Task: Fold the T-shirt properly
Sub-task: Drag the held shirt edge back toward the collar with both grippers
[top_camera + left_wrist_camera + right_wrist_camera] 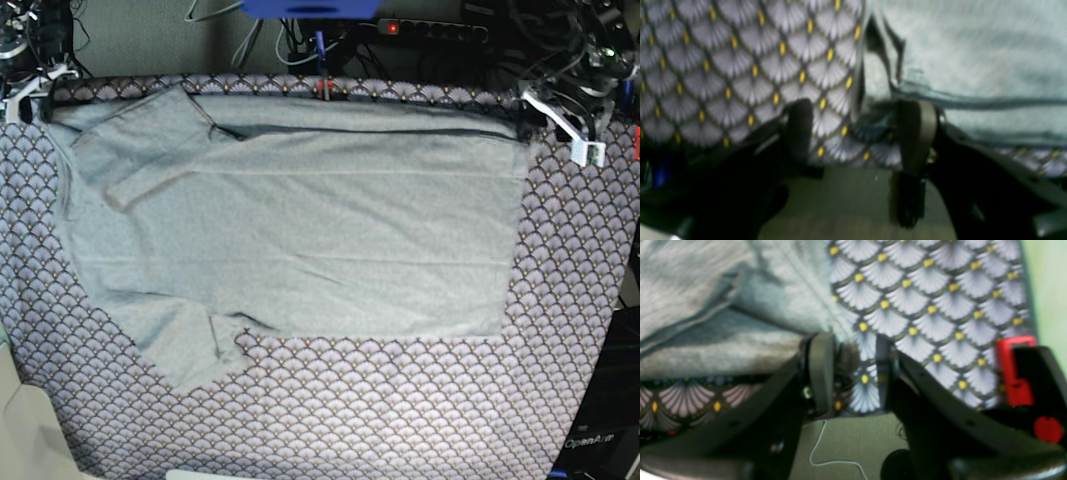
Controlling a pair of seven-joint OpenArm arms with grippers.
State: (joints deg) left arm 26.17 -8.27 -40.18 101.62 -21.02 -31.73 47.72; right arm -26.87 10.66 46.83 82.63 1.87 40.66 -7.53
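The light grey T-shirt (300,230) lies flat on the purple fan-patterned tablecloth (400,420), with one sleeve pointing to the near left and a folded edge running along the far side. My left gripper (560,125) is at the shirt's far right corner. In the left wrist view this gripper (858,133) is open, and the T-shirt (973,56) has its corner lying between the fingers (917,133). My right gripper (35,92) is at the far left corner. It (853,373) is part open, with the T-shirt's corner between its fingers.
A power strip (430,30) and tangled cables run behind the table's far edge. The table edge and floor show below both wrist views, with a thin white cable (826,453) on the floor. A red part (1017,370) sits at the table's edge, beside the right gripper.
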